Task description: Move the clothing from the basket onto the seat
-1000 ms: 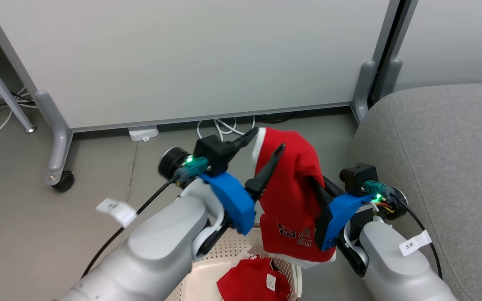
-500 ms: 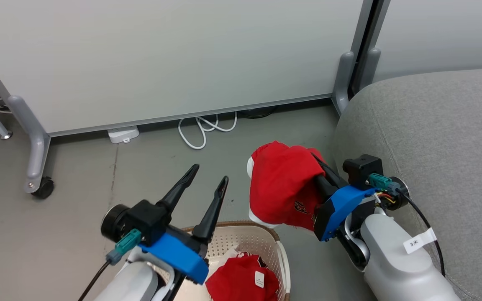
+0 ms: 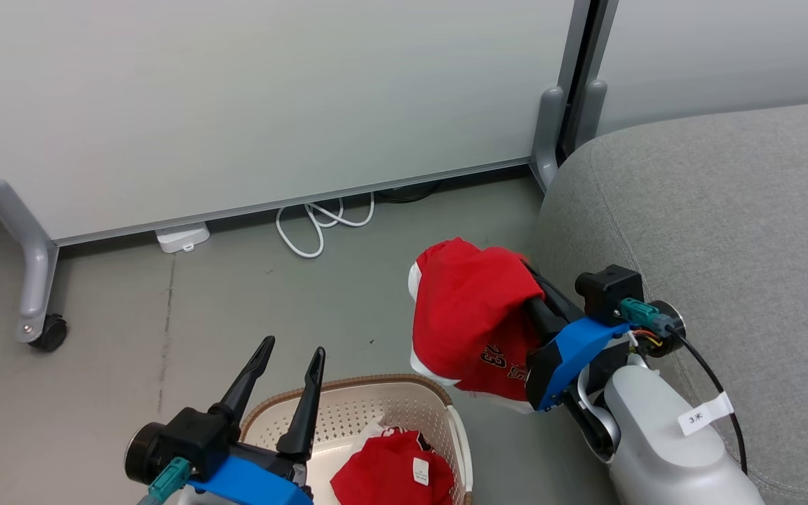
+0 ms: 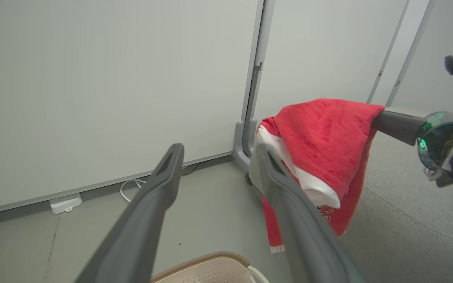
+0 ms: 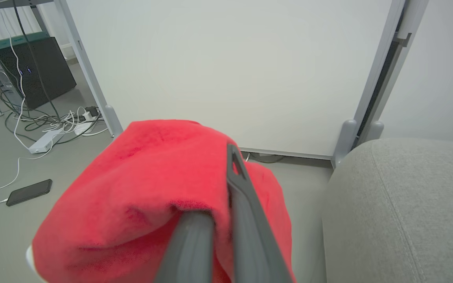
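The right gripper [image 5: 228, 161] is clamped on the jersey [image 3: 470, 315] short of the seat [image 3: 726, 210], the left gripper [image 3: 293, 347] is spread empty, and seemingly one red garment [image 3: 390, 477] waits in the basket [image 3: 348, 384].

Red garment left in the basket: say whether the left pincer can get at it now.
Probably yes: the left pincer is open and empty close by the basket, and the red garment lies uncovered inside it.

White partition panel [image 3: 271, 91], far; castor [image 3: 48, 334], far left; coiled white cable [image 3: 316, 224], white adapter [image 3: 182, 237] below panel; black phone [image 5: 29, 192] on floor [image 3: 236, 308].
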`<state>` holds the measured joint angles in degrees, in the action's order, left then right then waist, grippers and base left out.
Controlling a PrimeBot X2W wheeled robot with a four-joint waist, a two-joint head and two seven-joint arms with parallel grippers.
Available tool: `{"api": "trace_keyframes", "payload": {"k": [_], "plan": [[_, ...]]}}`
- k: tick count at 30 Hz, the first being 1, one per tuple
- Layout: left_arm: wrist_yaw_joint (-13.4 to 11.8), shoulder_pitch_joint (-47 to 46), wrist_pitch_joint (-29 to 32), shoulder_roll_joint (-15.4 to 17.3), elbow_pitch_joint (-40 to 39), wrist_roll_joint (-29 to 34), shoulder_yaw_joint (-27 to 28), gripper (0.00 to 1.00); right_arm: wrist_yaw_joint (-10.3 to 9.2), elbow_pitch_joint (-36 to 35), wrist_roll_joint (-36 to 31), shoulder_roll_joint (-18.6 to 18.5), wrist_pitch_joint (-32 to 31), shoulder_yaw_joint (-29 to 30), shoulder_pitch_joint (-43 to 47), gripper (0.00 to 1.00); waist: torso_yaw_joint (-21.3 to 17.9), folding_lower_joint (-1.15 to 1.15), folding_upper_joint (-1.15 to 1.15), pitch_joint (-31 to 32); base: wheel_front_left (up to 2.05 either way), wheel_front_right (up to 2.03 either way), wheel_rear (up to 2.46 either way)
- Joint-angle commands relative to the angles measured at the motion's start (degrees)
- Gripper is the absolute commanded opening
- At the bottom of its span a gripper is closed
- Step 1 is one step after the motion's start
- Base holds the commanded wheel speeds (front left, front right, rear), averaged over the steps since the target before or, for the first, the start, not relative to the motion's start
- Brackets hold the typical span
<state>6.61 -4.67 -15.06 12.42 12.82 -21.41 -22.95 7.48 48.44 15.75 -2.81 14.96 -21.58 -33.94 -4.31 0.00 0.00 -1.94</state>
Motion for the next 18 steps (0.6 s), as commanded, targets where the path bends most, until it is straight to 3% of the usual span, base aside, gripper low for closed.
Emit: {"api": "trace_keyframes", "payload": {"k": [1, 10, 18], "plan": [[0.4, 0.4, -0.2, -0.2, 0.0, 0.6, 0.7, 1.0, 0.03, -0.6, 0.0, -0.2, 0.3, 0.1, 0.7, 0.0, -0.2, 0.0, 0.0, -0.1, 0.0, 0.0, 0.0], [0.9, 0.9, -0.2, -1.5, -0.6, 3.0, 4.7, 1.0, 0.03, -5.3, 2.2, -0.2, 0.3, -0.9, 3.4, 0.0, -3.5, 0.0, 0.0, -1.2, 0.0, 0.0, 0.0], [0.9, 0.5, -0.2, -1.1, -1.2, 3.7, 6.7, 1.0, 0.03, -11.8, 3.5, -0.2, 0.3, -1.7, 7.0, 0.0, -10.8, 0.0, 0.0, -3.5, 0.0, 0.0, 0.0]]}}
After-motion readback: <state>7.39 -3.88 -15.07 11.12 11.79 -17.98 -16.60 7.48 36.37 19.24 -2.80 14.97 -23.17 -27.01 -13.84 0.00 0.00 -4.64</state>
